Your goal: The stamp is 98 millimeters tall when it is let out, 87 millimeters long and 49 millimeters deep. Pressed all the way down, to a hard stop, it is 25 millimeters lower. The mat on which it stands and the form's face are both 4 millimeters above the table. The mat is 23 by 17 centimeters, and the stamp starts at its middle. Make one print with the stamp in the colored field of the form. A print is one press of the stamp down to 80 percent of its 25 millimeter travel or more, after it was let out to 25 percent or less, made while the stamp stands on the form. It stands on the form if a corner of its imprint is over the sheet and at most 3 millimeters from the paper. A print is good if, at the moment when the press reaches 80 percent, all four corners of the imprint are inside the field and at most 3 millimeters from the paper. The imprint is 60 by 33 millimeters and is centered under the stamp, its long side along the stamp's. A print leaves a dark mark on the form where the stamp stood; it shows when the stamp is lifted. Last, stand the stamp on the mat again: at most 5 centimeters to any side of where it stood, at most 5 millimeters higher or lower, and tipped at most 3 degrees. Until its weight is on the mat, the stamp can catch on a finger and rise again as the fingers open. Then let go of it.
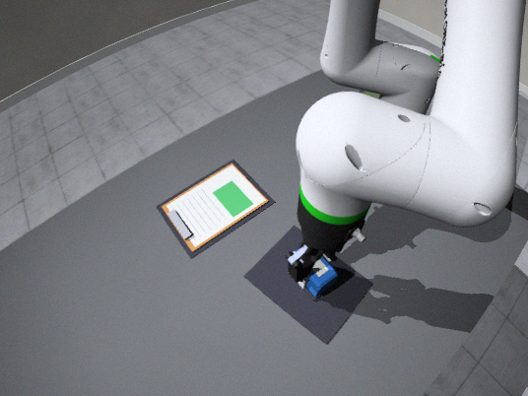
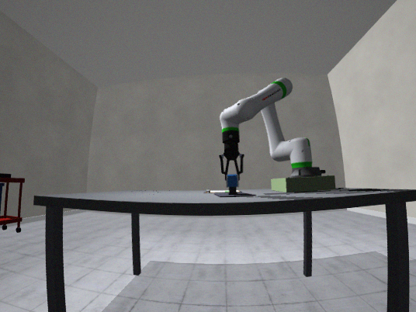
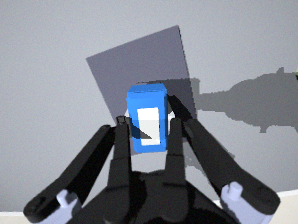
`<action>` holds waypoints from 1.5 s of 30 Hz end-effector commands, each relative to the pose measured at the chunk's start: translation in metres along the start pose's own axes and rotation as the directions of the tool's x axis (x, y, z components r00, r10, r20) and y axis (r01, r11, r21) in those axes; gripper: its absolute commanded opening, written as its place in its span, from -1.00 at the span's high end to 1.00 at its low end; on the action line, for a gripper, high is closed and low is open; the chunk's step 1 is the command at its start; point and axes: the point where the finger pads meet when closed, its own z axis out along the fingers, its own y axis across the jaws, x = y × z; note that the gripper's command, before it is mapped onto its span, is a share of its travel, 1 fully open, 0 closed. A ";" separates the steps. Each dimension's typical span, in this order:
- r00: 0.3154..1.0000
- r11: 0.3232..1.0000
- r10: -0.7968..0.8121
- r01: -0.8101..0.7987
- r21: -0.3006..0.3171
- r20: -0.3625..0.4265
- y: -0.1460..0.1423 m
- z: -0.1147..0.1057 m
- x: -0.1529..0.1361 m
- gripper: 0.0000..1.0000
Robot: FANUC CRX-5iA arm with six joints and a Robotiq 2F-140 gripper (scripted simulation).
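The blue stamp (image 1: 322,283) (image 2: 232,181) (image 3: 147,120) with a white top panel stands upright near the middle of the dark mat (image 1: 276,268) (image 3: 135,62) (image 2: 244,195). My gripper (image 1: 309,268) (image 2: 232,177) (image 3: 149,109) reaches straight down over it, and its two fingers are shut on the stamp's long sides. The form (image 1: 207,209) lies on a clipboard to the left of the mat, with a green field (image 1: 232,198) at its far end. No mark shows in the field.
The arm's white elbow (image 1: 394,158) hangs over the table right of the mat and casts a wide shadow there. The arm's green base block (image 2: 303,183) sits at the table's far right. A red cart (image 2: 9,202) stands on the floor at the left.
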 end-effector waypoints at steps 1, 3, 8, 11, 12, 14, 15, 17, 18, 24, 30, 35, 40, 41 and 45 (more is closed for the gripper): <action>1.000 1.000 0.000 0.000 0.000 0.000 0.000 -0.010 0.000 0.62; 1.000 1.000 0.000 0.000 0.000 0.000 0.000 -0.010 0.000 0.62; 1.000 1.000 0.000 0.000 0.000 0.000 0.000 -0.032 0.000 0.62; 1.000 1.000 0.000 0.000 0.000 0.000 0.000 -0.037 0.000 0.62; 1.000 1.000 0.000 0.000 0.000 0.000 0.000 -0.037 0.000 0.62; 1.000 1.000 0.000 0.000 0.000 0.000 0.000 -0.037 0.000 0.62; 1.000 1.000 0.000 0.000 0.000 0.000 0.000 -0.037 0.000 0.62; 1.000 1.000 0.000 0.000 0.000 0.000 0.000 -0.037 0.000 0.62; 1.000 1.000 0.000 0.000 0.000 0.000 0.000 -0.037 0.000 0.62; 1.000 1.000 -0.005 0.005 0.000 0.000 -0.009 -0.037 0.024 0.62; 0.999 0.999 -0.041 0.041 0.000 0.000 -0.024 -0.037 0.121 0.62; 0.998 0.998 -0.061 0.061 0.001 0.000 -0.019 -0.037 0.187 0.62; 0.998 0.998 -0.062 0.062 0.001 0.000 -0.018 -0.037 0.246 0.62; 0.998 0.998 -0.062 0.062 0.001 0.000 -0.018 -0.037 0.258 0.62; 0.998 0.998 -0.062 0.062 0.001 0.000 -0.019 -0.037 0.282 0.62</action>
